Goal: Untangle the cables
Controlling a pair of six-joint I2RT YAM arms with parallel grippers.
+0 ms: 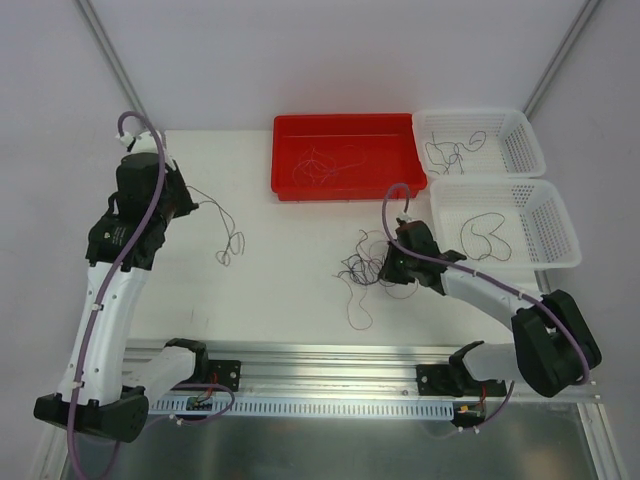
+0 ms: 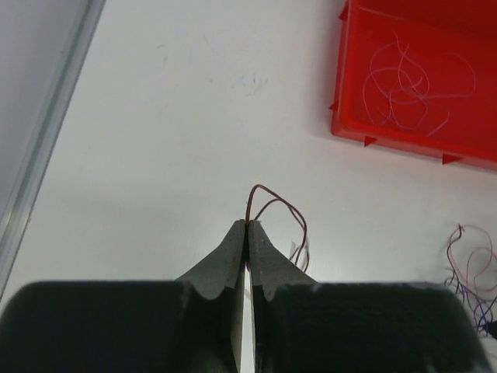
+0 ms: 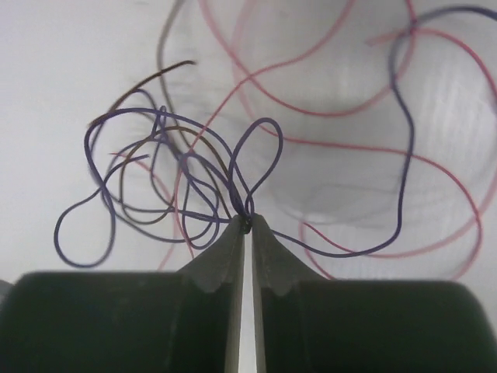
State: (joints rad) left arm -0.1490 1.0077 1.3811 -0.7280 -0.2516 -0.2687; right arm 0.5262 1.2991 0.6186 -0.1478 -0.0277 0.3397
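Note:
The cables point(image 1: 358, 268) lie in a loose knot of purple, black and reddish strands at the table's middle right. My right gripper point(image 1: 383, 268) sits at that knot's right edge. In the right wrist view it point(image 3: 248, 221) is shut on purple strands point(image 3: 167, 155), with red strands point(image 3: 349, 101) lying behind. One thin reddish-brown strand point(image 1: 230, 245) trails to the right of my left gripper point(image 1: 192, 203), apart from the knot. In the left wrist view that gripper point(image 2: 247, 225) is shut on this strand point(image 2: 279, 203), which loops above the tips.
A red tray point(image 1: 345, 187) at the back centre holds pale strands. Two white baskets stand at the back right, the far one point(image 1: 522, 150) and the near one point(image 1: 550, 225), each with dark strands inside. A metal rail point(image 1: 330, 360) runs along the near edge.

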